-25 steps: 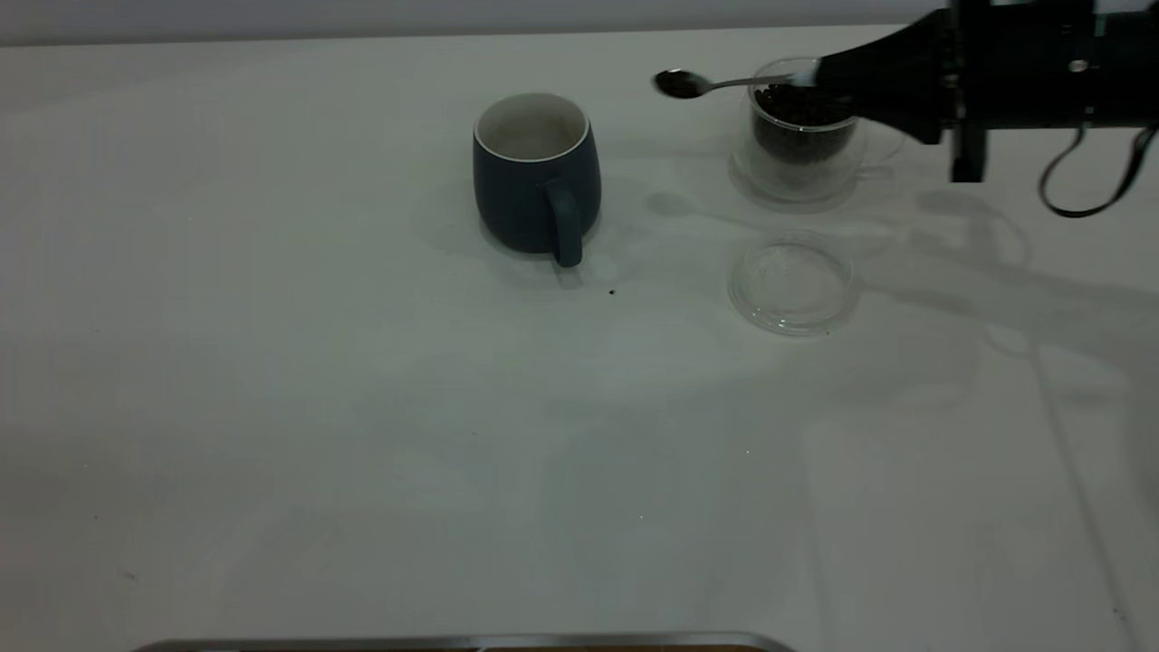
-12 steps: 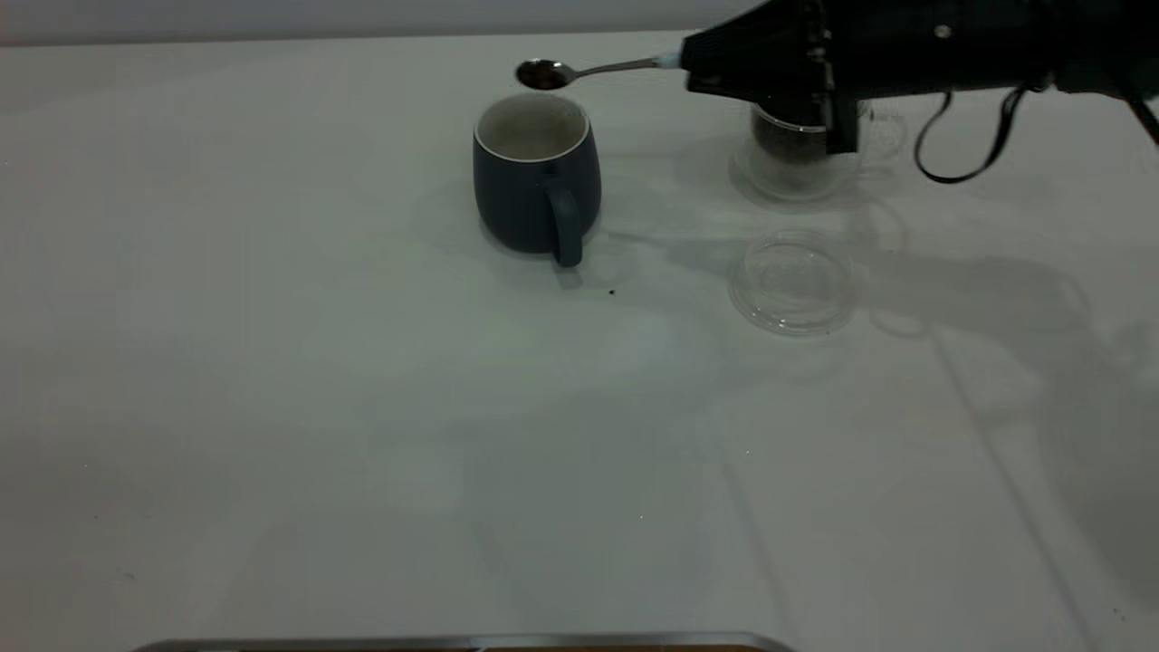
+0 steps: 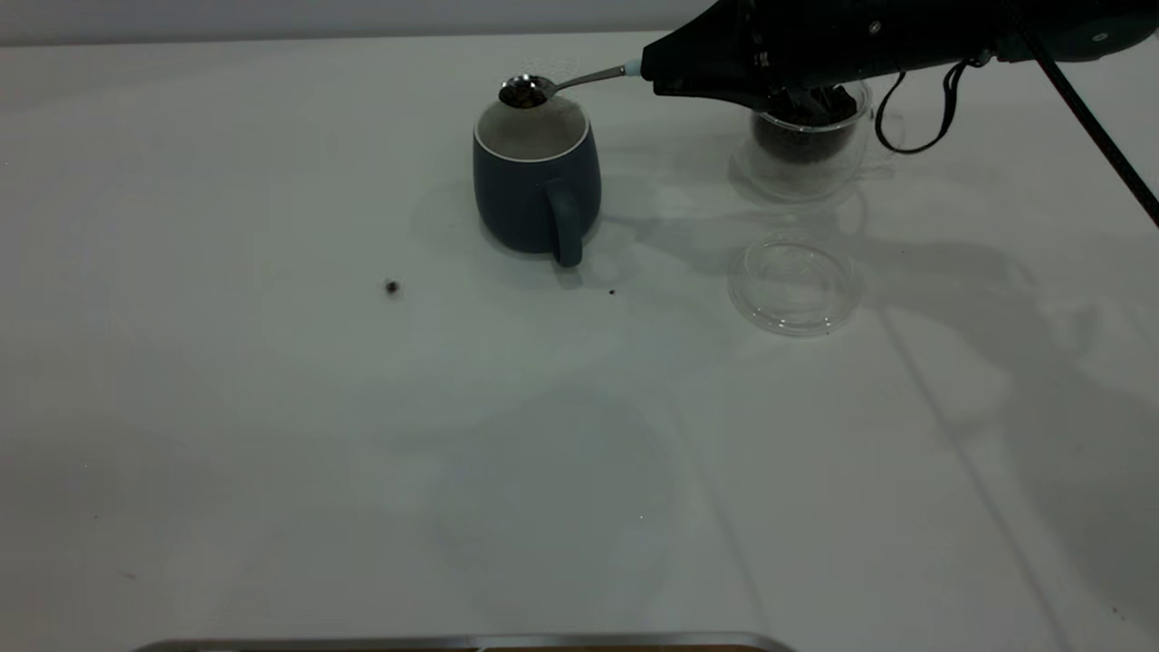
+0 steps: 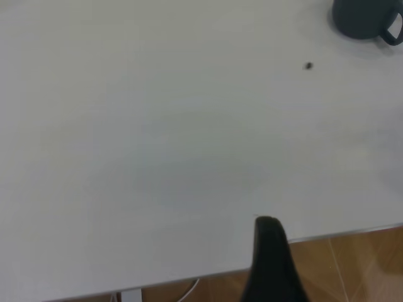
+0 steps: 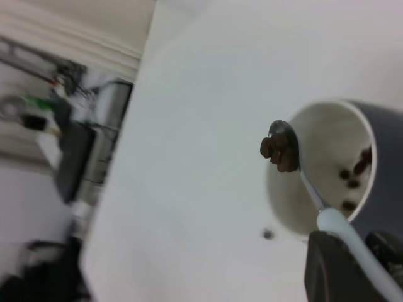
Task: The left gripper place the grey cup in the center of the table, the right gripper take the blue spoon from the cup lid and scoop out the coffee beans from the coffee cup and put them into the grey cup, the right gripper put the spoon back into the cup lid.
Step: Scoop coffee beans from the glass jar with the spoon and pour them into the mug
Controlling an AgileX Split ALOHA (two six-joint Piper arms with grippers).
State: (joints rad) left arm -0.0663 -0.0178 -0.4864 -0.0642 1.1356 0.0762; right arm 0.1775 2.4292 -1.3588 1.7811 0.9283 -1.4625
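Note:
The grey cup (image 3: 536,177) stands upright near the table's (image 3: 272,453) far middle, handle toward the camera. My right gripper (image 3: 654,67) is shut on the blue spoon (image 3: 579,80) by its pale handle. The spoon's bowl holds coffee beans (image 5: 280,150) and hangs tilted over the cup's far rim. A few beans lie inside the grey cup (image 5: 378,170). The glass coffee cup (image 3: 801,136) with dark beans stands under the right arm. The clear cup lid (image 3: 794,282) lies in front of it, with nothing on it. My left gripper (image 4: 269,242) hovers by the table's near edge.
One loose bean (image 3: 391,287) lies on the table to the left of the grey cup; it also shows as a dark bean (image 4: 308,65) in the left wrist view. A tiny dark speck (image 3: 612,292) sits near the cup's handle. A metal edge (image 3: 453,641) borders the front.
My right gripper has carried the spoon leftward from above the coffee cup to above the grey cup. A loose bean has appeared on the table left of the grey cup.

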